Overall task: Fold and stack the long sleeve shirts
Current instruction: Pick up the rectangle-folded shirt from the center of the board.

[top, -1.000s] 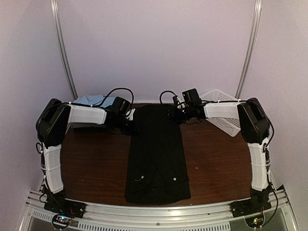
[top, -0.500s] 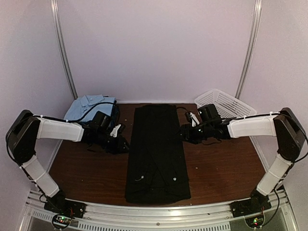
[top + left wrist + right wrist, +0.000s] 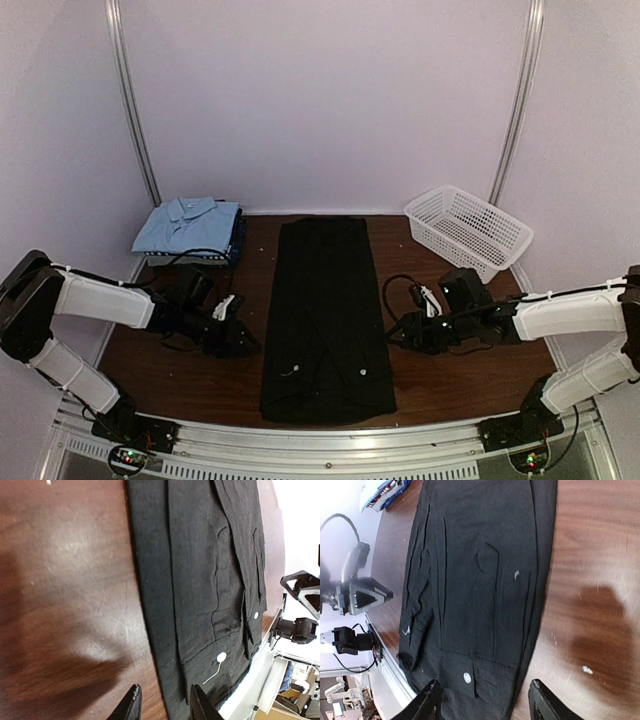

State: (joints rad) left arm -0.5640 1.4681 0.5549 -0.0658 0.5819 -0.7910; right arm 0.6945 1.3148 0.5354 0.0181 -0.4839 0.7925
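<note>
Arms overhead have swung down the shirt (image 3: 325, 310), flat on the worktop (image 3: 170, 370), to its near half. Left wrist: our left end effector (image 3: 162, 702) hangs part-open, empty, at its edge. Right wrist: right end effector (image 3: 487, 700) gapes wide, empty. We expect a crosswise fold.

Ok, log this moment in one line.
black shirt: long folded strip, flat mid-table | left jaws: open, empty, by its left edge | right jaws: open, empty, by its right edge | blue-topped stack: far left | basket: far right

I see a matt black cloth shirt (image 3: 325, 300), a glossy, scratched wooden table (image 3: 455, 385), and a white plastic-mesh basket (image 3: 468, 232).
</note>
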